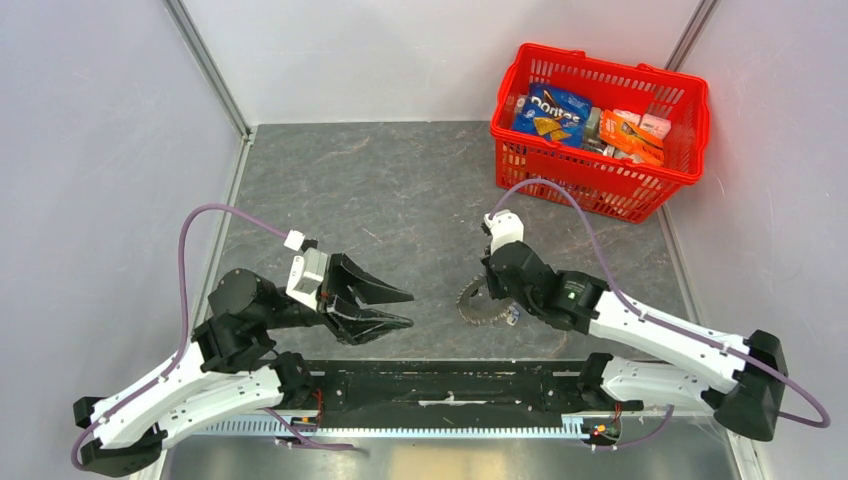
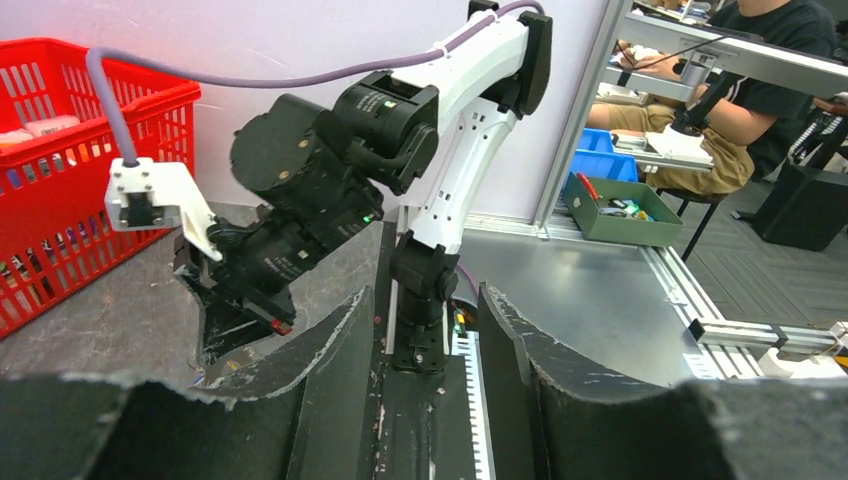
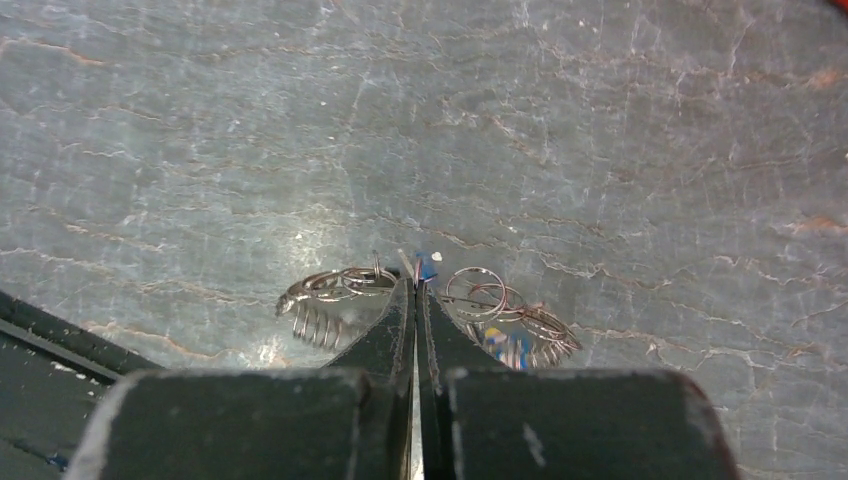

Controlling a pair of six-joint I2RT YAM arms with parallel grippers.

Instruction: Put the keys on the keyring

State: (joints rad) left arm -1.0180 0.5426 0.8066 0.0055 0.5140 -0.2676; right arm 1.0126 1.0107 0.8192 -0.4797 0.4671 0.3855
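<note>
The keyring [image 1: 476, 309] hangs above the grey table as a dark toothed arc just under my right gripper [image 1: 492, 292]. In the right wrist view it is a curve of small silvery rings [image 3: 338, 284] to both sides of my fingers, with a blue and yellow tag [image 3: 500, 346] on the right. My right gripper [image 3: 416, 286] is shut, and a tiny key with a blue head [image 3: 426, 268] sticks out from between its tips, low over the table. My left gripper [image 1: 408, 309] is open and empty, hovering left of the keyring. In the left wrist view it [image 2: 425, 300] looks at the right arm.
A red basket [image 1: 600, 185] with snack packs stands at the back right and also shows in the left wrist view [image 2: 50, 200]. The black base rail [image 1: 450, 385] runs along the near edge. Grey walls close the left and right sides.
</note>
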